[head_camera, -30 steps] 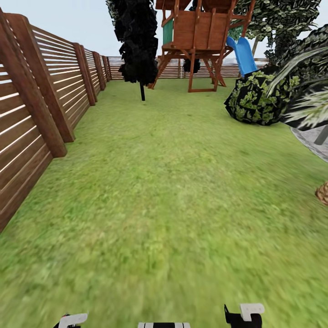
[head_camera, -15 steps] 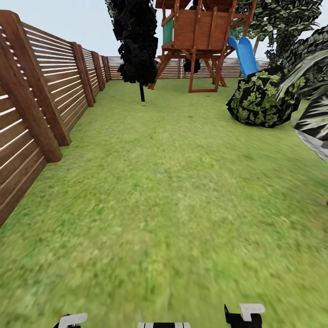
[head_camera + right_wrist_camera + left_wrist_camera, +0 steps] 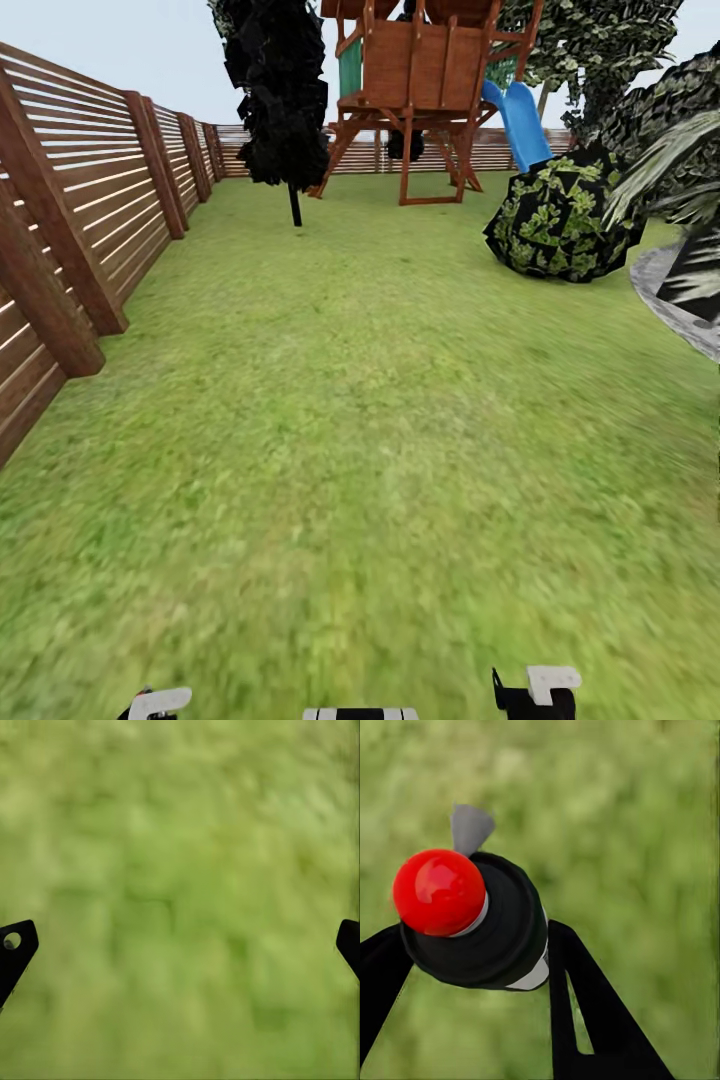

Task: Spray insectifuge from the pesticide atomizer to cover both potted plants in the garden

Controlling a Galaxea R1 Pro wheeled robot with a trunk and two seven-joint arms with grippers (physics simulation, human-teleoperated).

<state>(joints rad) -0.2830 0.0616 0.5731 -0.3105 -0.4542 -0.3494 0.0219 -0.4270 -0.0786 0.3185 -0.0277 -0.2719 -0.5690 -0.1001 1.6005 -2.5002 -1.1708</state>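
Your left gripper (image 3: pixel 472 967) is clamped on the atomizer (image 3: pixel 472 919), its black fingers (image 3: pixel 585 1005) pressed to either side of a dark round body topped with a glossy red ball and a small grey nozzle tab; blurred grass lies beneath it. Your right gripper (image 3: pixel 180 945) hangs spread wide over the same grass, nothing between its black fingertips (image 3: pixel 15 949).

Ahead of you, the lawn (image 3: pixel 360 450) runs flat and open, a mottled green-yellow turf, forming a broad corridor. A slatted brown wooden fence (image 3: pixel 80 230) with thick leaning posts bounds it on your left and continues across the far end. On your right, the curved edge of a grey paved patio (image 3: pixel 675 300) cuts in, overhung by pale fronds. Farther on sits a round dark bush (image 3: pixel 560 225) with light green leaves. Beyond it stands a slim black tree (image 3: pixel 275 95) left of centre and a wooden play tower (image 3: pixel 420 80) with a blue slide (image 3: pixel 515 120), under pale sky.
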